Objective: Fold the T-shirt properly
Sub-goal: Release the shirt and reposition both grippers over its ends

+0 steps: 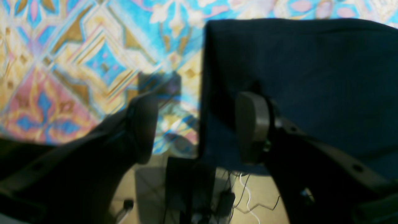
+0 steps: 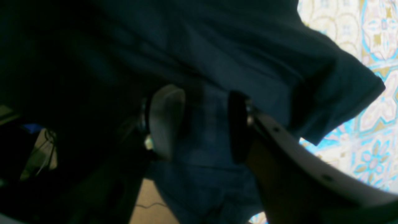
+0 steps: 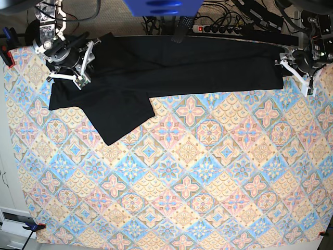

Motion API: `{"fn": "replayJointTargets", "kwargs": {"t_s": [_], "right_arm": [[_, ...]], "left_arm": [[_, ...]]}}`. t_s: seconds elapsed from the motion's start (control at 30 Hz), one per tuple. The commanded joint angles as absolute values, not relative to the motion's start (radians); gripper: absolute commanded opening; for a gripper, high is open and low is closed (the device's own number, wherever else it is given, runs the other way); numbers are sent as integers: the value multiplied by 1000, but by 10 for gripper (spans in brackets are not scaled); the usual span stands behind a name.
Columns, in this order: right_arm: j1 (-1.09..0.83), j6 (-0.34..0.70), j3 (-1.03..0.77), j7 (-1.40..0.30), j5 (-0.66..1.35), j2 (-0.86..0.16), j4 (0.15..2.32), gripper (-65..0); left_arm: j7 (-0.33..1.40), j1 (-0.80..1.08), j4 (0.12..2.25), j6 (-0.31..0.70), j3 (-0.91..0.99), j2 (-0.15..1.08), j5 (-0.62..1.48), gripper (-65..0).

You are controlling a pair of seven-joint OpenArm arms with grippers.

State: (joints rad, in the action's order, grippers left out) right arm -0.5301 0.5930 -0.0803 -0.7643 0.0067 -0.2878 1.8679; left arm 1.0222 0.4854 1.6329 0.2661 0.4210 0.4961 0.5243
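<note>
The black T-shirt (image 3: pixel 182 73) lies in a long band along the far edge of the table, with a sleeve flap (image 3: pixel 122 120) reaching toward the middle. My left gripper (image 3: pixel 294 72) sits at the band's right end. It is part open: the shirt's (image 1: pixel 311 77) edge runs between the fingers and one pad (image 1: pixel 252 127) is over the cloth. My right gripper (image 3: pixel 77 65) stands over the shirt's left end. Its jaws are apart (image 2: pixel 202 123) with dark fabric (image 2: pixel 217 46) showing in the gap, and no pinch can be seen.
The pastel diamond-patterned tablecloth (image 3: pixel 182 172) covers the whole table. Cables and a power strip (image 3: pixel 218 28) lie on the floor beyond the far edge, close behind the shirt. Clamps hold the cloth at the left corners (image 3: pixel 32 226).
</note>
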Motion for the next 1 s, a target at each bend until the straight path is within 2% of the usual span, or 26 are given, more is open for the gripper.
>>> {"fn": "replayJointTargets", "kwargs": {"t_s": [0.0,0.4,0.63,0.73,0.9,0.97], "right_arm": [[-532,590,-88,-751,15,-297,1886,-389],[-532,590,-87,-753,15,-297,1902,-390],[-532,590,-93,-753,15,-298,1911,-389],[-532,590,-93,-753,15,-298,1911,-389],[-532,590,-93,-753,15,-298,1911,-389],[-532,590,-91,-753,15,-298,1911,-389]], "left_arm": [[1020,476,1635,263,426,513,524,-260],[1018,427,1569,263,280,506,521,-265],[1018,429,1566,263,272,453,521,-269],[1018,429,1566,263,274,440,522,-345],[980,427,1566,263,275,423,527,-570],[938,432,1566,260,278,414,522,-626]]}}
